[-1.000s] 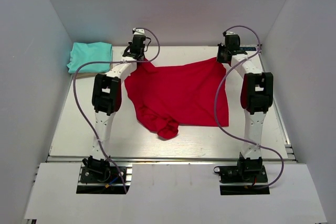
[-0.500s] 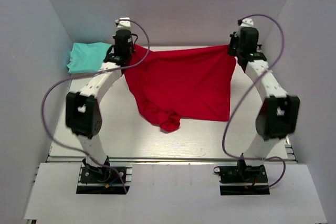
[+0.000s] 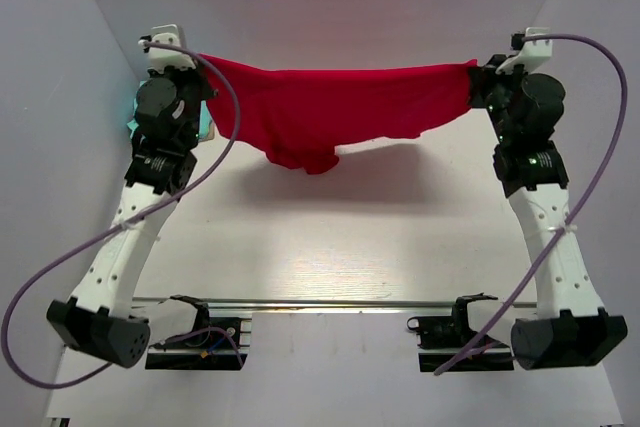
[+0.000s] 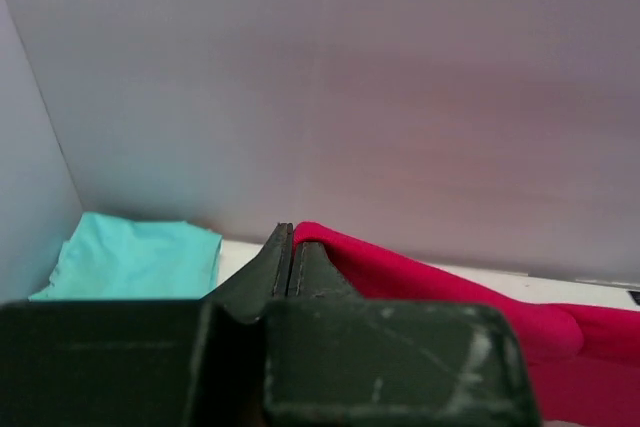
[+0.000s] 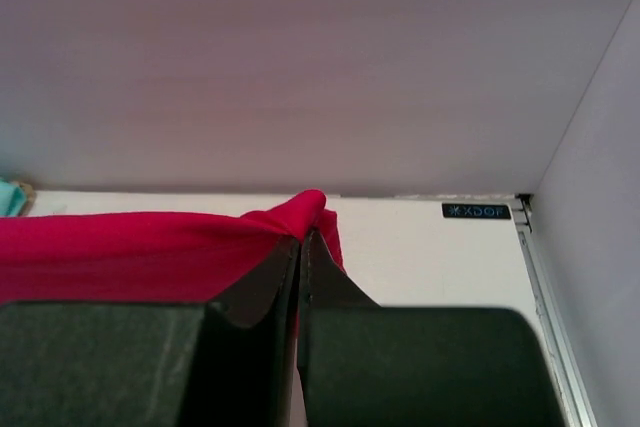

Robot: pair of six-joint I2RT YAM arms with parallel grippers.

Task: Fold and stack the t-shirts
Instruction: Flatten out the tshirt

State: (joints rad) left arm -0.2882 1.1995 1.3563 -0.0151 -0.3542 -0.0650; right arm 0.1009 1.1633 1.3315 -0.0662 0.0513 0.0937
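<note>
Tabletop (image 3: 340, 247): the shadow of the lifted cloth falls on its far half.
Left end effector (image 4: 290, 247): high over the tabletop's left part. Its jaws are pressed together on one corner of the red t-shirt (image 3: 330, 107), with only a thin pinch of cloth between them.
Right end effector (image 5: 302, 242): high over the tabletop's right part. Its jaws are clamped on the opposite corner, and a small fold pokes past the tips.
Red t-shirt: wholly off the tabletop, stretched between both grips above it. It sags in the middle, and a bunched lump hangs left of centre.
Handling: light, limp and thin, so it drapes and bunches and holds no shape. A small pinch may slip if pulled taut. Corners or seams look best to hold, but which edge is gripped cannot be told.
Teal t-shirt (image 4: 130, 257): folded on the tabletop's far left corner, touched by neither end effector.
</note>
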